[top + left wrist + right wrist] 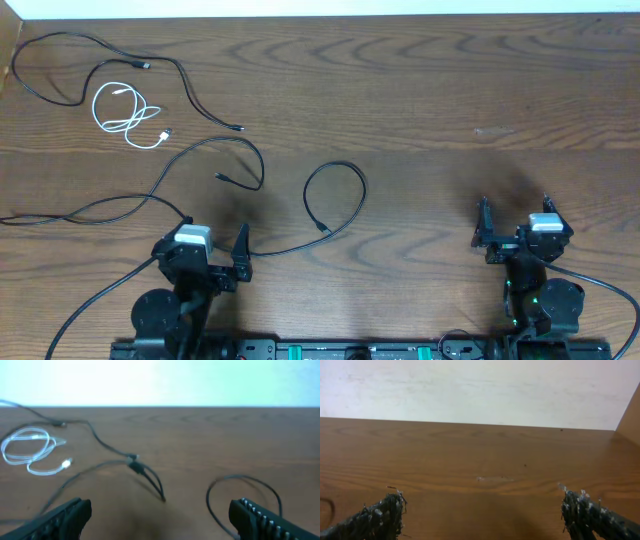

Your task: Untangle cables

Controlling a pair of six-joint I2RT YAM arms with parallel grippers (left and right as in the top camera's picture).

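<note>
Overhead, left black two-finger gripper (215, 226): spread wide, empty.
Overhead, right black two-finger gripper (514, 205): spread wide, empty.
Overhead, cables: thin black cords (340, 164) lie loose from 9 to 12 o'clock; white coiled cord (120, 110) at 10.
Left wrist: white coiled cord (27, 447) at 9, thin black cords (135, 465) at centre.
Right wrist: brown wooden table (485, 460) ahead of the open fingers.

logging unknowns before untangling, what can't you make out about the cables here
1. Long black cable: its end is cut off by the overhead view's left edge.
2. Looped black cable: overhead, the left gripper hides where its near end goes.
3. White cable plugs: too small overhead, blurred in the left wrist view.
</note>
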